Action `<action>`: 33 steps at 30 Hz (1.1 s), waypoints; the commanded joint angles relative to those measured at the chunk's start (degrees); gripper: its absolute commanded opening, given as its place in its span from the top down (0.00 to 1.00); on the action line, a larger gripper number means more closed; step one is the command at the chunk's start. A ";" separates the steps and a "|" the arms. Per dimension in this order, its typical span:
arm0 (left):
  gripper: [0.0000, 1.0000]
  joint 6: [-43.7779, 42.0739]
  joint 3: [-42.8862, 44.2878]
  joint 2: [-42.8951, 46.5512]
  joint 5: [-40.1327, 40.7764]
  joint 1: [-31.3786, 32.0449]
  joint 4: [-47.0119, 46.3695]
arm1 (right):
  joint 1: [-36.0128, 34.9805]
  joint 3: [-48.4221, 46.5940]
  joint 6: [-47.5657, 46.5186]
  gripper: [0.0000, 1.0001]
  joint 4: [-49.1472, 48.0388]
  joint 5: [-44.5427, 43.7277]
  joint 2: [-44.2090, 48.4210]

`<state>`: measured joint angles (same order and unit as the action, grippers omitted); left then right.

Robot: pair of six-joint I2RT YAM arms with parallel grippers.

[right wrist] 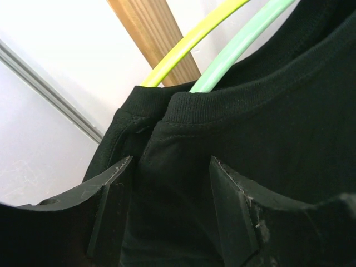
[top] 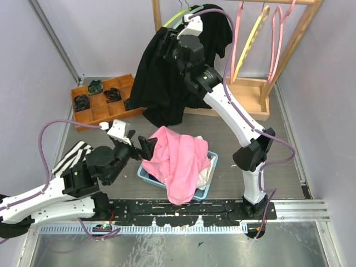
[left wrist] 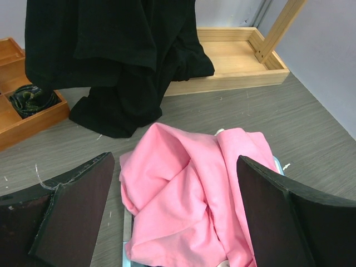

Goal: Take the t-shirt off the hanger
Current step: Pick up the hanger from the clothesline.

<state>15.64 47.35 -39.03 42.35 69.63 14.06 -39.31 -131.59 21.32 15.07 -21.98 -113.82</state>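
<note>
Surface: grey wood-grain tabletop [top: 289, 139], metal rail along the near edge. Room: pale lavender walls, aluminium corner posts.

Counts:
- 1 wooden rack [top: 289, 41] at far right, with its base tray on the table.
- 3 bare hangers on its bar: 2 pink, 1 yellow [top: 253, 33].
- 1 black t-shirt [top: 161, 83] at far centre, collar up at the rack bar, hem sagging onto the table and over the left end of the rack base.
- In the right wrist view, 2 hanger arms come out of its neck, 1 green [right wrist: 239, 47] and 1 yellow [right wrist: 189, 41].
- 1 blue basket [top: 210, 167] near centre, with 1 pink garment [top: 178, 158] spilling over the near rim and 1 white cloth [top: 206, 175] under it.
- 1 wooden compartment tray [top: 103, 111] far left, at least 3 dark bundles inside.
- 1 black-and-white striped cloth [top: 75, 156] near left, partly under the left arm.

Left gripper [left wrist: 175, 161]: jaws fully spread, nothing between them, raised well above the table and just left of the pink garment.

Right gripper [right wrist: 169, 161]: raised to the shirt collar, fingers part-way apart with black fabric showing between them just under the neckband. Can't tell whether they pinch it or just sit against it.
</note>
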 commanded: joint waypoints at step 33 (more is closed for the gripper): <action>0.02 0.66 0.11 -2.64 -0.72 -0.17 -4.46 | -0.02 -0.27 -4.75 0.38 6.59 -5.32 8.90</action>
<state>15.66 47.35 -42.11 41.06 69.63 11.81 -39.46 -128.84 16.99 24.88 -31.42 -104.86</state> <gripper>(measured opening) 0.981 0.617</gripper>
